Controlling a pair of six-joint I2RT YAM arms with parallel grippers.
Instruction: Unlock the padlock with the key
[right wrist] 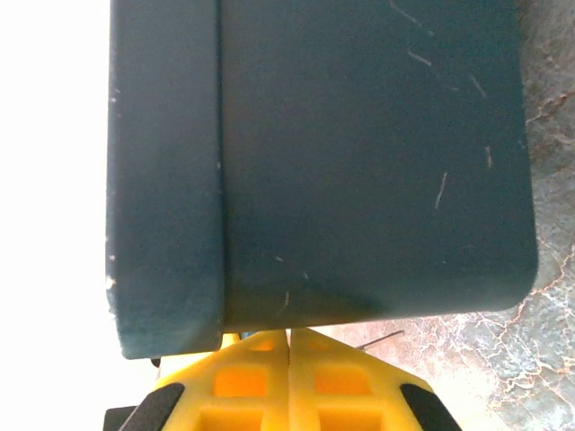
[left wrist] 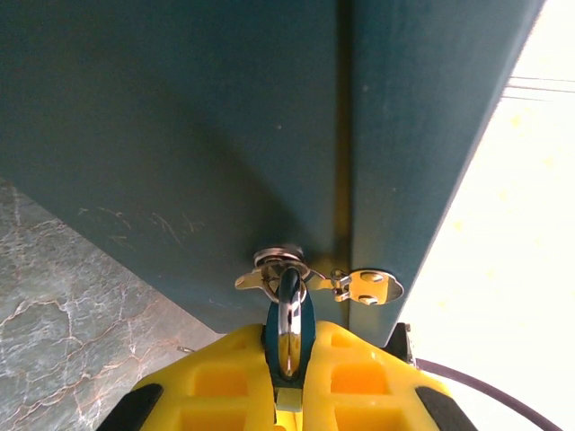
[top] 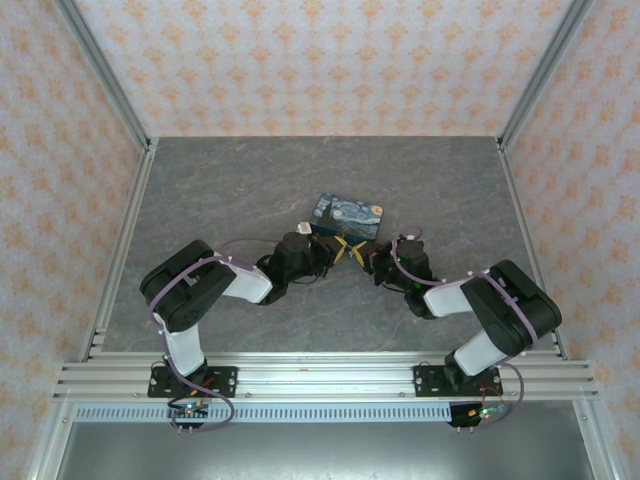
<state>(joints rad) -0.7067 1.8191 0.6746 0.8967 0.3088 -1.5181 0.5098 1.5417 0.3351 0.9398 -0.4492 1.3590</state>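
The padlock [left wrist: 289, 310] has a chrome shackle and a blue body, and it hangs through the metal hasp [left wrist: 364, 285] on the dark blue starry box [top: 346, 212]. My left gripper [left wrist: 289, 339] is shut on the padlock body, right against the box's front. The left gripper [top: 341, 249] and the right gripper [top: 366, 254] meet tip to tip in front of the box. My right gripper [right wrist: 289, 336] is shut, its yellow fingers pressed together under the box's lower edge [right wrist: 359, 305]. Nothing shows between them. The key is hidden.
The box sits mid-table on the grey marbled surface [top: 220, 190]. A thin dark sliver [right wrist: 382, 338] lies on the table beside the right fingers. Patterned walls and metal rails [top: 120, 250] enclose the table on three sides.
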